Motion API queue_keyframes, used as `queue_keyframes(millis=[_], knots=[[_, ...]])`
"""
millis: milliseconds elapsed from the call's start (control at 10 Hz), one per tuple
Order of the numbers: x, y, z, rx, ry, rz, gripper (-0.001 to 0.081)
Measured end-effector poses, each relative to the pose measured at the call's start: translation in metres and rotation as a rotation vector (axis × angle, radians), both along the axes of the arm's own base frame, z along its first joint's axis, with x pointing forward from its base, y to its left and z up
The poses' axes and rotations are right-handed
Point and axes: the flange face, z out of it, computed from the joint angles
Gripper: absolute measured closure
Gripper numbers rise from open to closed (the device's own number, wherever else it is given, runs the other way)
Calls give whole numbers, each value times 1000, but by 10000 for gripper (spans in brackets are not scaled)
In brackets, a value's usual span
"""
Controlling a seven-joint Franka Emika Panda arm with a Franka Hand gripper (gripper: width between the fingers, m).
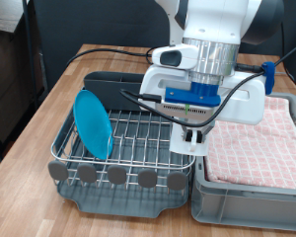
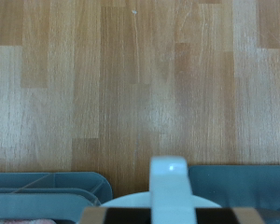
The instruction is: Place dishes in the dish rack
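The bright-blue plate (image 1: 92,123) stands upright on its edge in the left part of the silver wire dish rack (image 1: 133,138). My gripper (image 1: 194,136) hangs over the rack's right edge, by the grey bin. It is shut on the small white cup (image 1: 196,149), held low over the rack. In the wrist view the cup's white handle sits over its rounded white rim (image 2: 131,199), with bare wooden table beyond. The wooden spoon is out of view.
A grey plastic bin (image 1: 249,195) with pink checked cloth (image 1: 261,138) stands close against the rack on the exterior view's right. Round grey discs (image 1: 116,175) line the rack's near edge. Black cables hang from the arm over the rack.
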Motion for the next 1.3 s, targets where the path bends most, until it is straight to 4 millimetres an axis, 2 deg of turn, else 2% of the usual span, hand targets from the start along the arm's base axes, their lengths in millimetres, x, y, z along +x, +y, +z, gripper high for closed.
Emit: queue_keyframes(millis=[600, 1300], knots=[[20, 1, -22, -2, 74, 17, 734], [33, -9, -56, 4, 149, 18, 734]])
